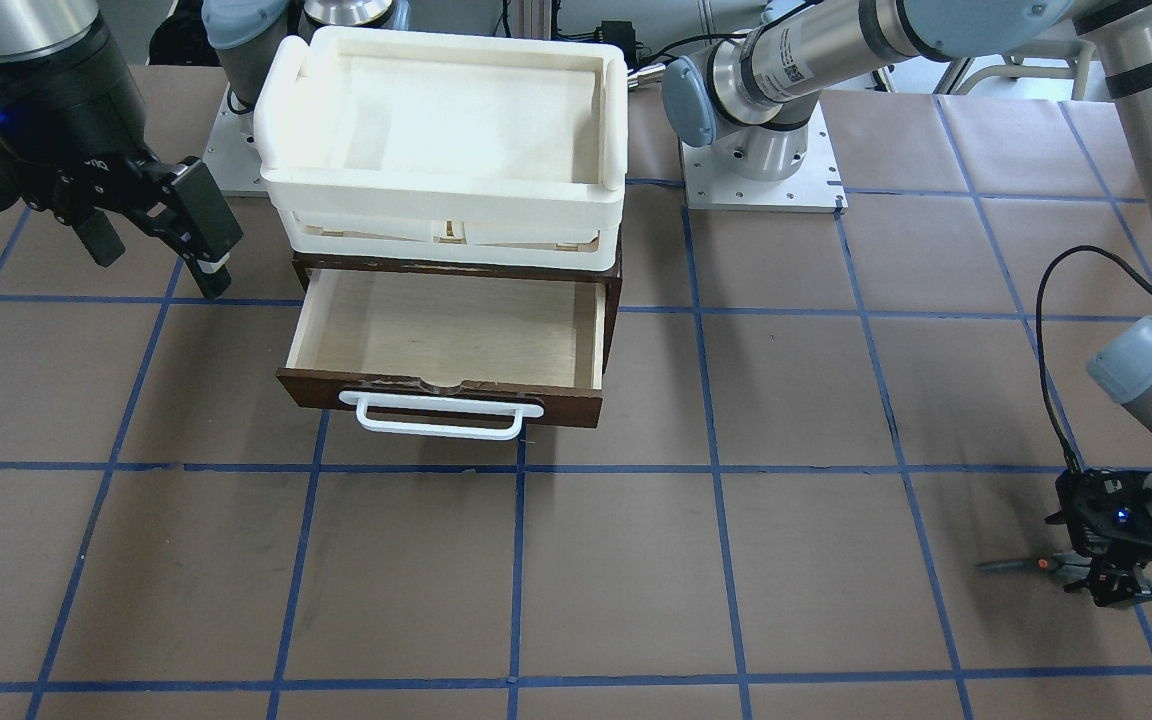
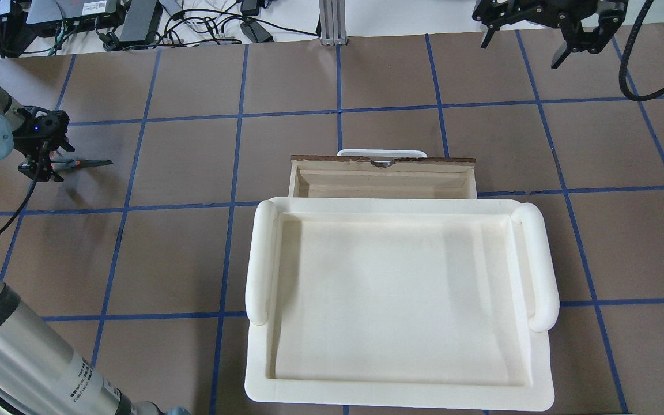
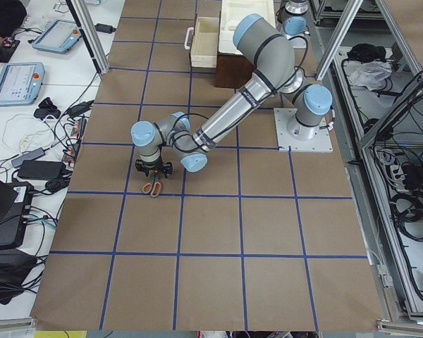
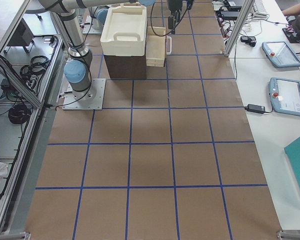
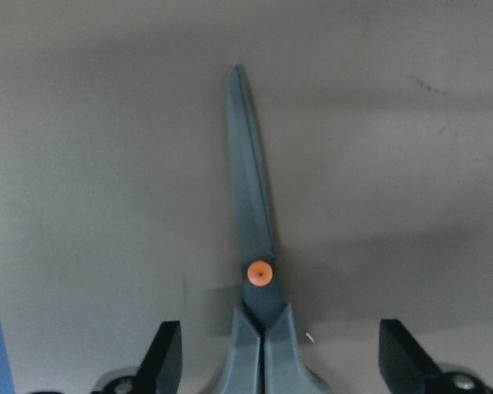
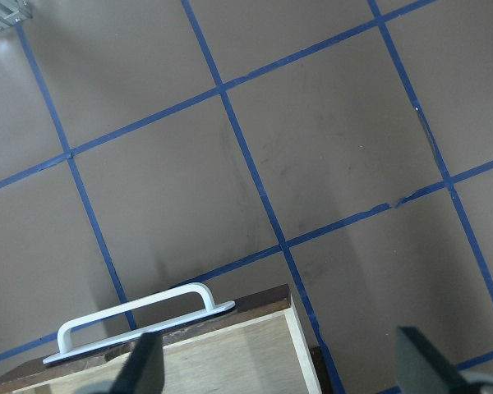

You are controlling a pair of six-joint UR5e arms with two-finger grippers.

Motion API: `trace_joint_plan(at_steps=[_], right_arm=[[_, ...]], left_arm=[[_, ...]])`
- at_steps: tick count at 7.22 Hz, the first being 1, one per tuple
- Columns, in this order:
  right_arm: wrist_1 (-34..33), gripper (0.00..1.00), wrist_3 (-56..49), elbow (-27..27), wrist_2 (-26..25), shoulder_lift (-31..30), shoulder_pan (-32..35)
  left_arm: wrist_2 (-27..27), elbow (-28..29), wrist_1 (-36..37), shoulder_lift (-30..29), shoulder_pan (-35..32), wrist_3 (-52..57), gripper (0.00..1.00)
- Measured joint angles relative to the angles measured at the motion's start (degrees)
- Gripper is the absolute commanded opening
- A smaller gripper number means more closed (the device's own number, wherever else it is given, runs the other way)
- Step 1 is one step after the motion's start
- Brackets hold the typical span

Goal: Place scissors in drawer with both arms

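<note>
Left tool spread astride scissors, clear only in wrist view; right tool spread

Scissors are laid flat, blades closed, orange pivot dot up, well apart from the drawer. Drawer is pulled open, pale plywood interior exposed

You are working in a robotics lab, not a home or a shop. Your table is covered in brown paper marked off with a blue tape grid. The left arm and the right arm are industrial units bolted to metal base plates. Aluminium framing posts ring the cell. Teach pendants lie on the white bench beside it, and cables crowd the far edge.
</note>
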Motion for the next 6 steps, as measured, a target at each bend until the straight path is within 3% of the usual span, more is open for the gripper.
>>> trace_joint_plan(at_steps=[1,5,6], right_arm=[[0.0,1.0,0.0,0.0,0.0,0.0,0.0],[0.0,1.0,0.0,0.0,-0.1,0.0,0.1],[0.0,1.0,0.0,0.0,-0.1,0.0,0.1]], left_arm=[[0.0,-0.1,0.0,0.0,0.1,-0.1,0.73],[0.1,-0.1,0.2,-0.2,0.2,0.0,0.71],[0.1,-0.1,0.3,-0.2,0.4,0.0,0.64]])
